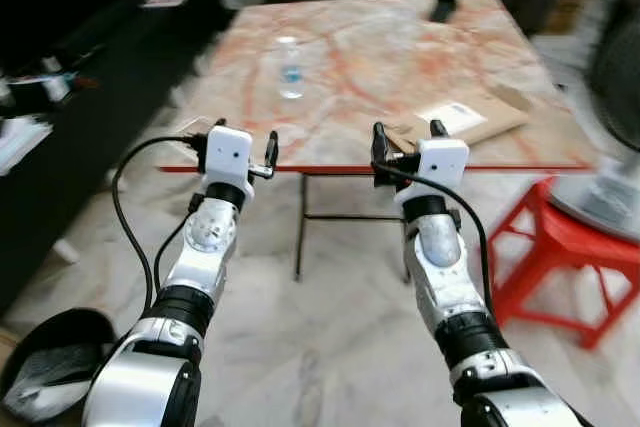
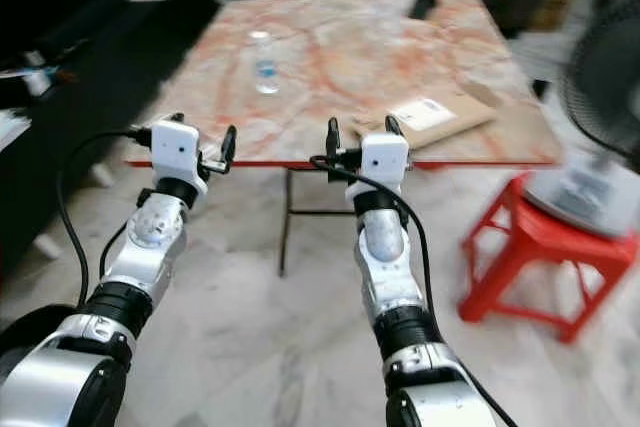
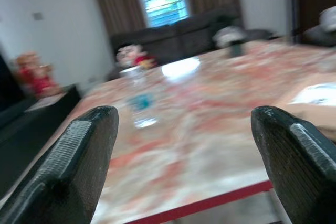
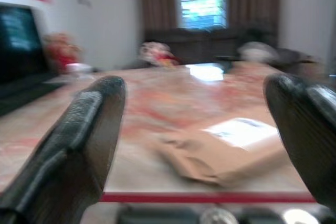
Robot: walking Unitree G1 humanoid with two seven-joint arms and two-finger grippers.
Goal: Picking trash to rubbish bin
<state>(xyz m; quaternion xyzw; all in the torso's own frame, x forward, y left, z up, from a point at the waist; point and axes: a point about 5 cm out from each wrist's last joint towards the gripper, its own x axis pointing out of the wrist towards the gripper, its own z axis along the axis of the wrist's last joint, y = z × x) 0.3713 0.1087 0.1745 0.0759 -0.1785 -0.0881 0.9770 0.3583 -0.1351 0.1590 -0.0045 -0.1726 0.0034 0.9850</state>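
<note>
- A clear plastic bottle with a blue label stands upright on the marble-patterned surface, its long axis vertical and its cap pointing up; it lies ahead of the left gripper, well beyond the fingertips and slightly toward the robot's right of them
- A flat brown paper package with a white label lies on the surface just ahead of the right gripper, slightly to that gripper's right; its long axis runs slantwise across the near right corner of the surface, and one end lies close to the red edge
- The left gripper is held level at the near red edge of the surface, its two black fingers spread wide with nothing between them, touching nothing
- The right gripper is held at the same height beside it, also at the near edge, fingers spread wide and empty; the package sits beyond the gap between them, apart from the tips
- A small dark object rests at the far side of the surface, well ahead of the right gripper; it is too blurred to identify
- A red stool stands on the floor to the right of the right arm, under a white fan
- A dark sofa sits beyond the far end of the surface
</note>
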